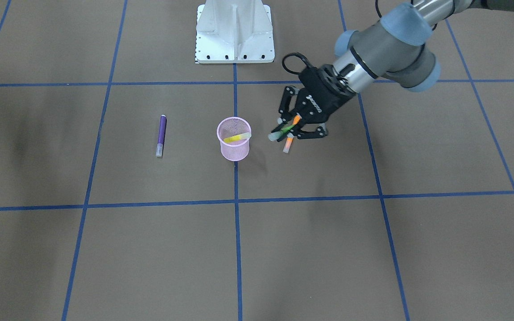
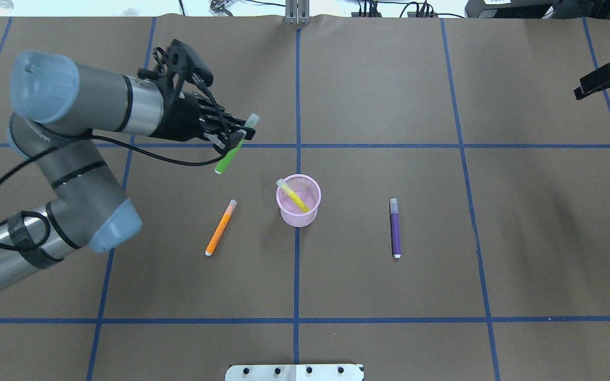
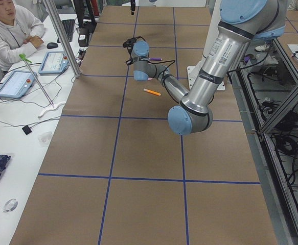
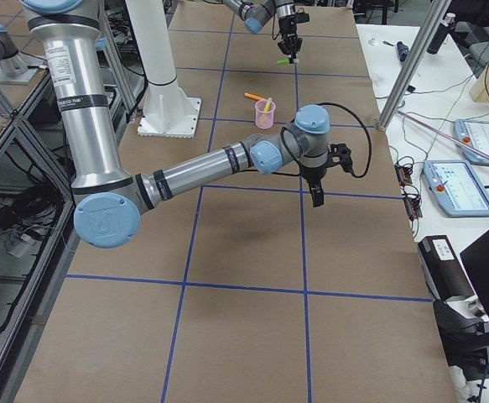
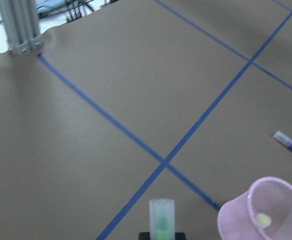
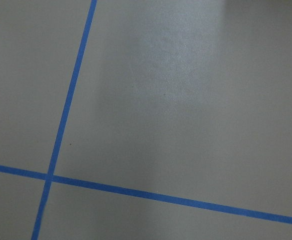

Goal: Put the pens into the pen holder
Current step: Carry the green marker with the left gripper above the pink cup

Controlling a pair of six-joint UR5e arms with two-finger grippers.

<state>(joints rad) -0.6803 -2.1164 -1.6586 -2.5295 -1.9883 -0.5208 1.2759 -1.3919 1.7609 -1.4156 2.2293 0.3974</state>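
Left pincer (image 2: 237,138) grasps green pen (image 2: 226,160) above counter (image 2: 442,275), near pen holder (image 2: 298,216). Yellow pen (image 2: 295,198) inside holder. Orange pen (image 2: 221,227) and purple pen (image 2: 395,230) lie flat. Right pincer (image 2: 581,93) well apart, open and empty.

Left arm (image 2: 72,100) reaches forward, wrist tilted downward. Left gripper (image 2: 236,138) is off the table, clamped across a green pen (image 2: 229,157). Right arm (image 4: 194,172) stretched out sideways; right gripper (image 4: 315,195) points down, jaws open.
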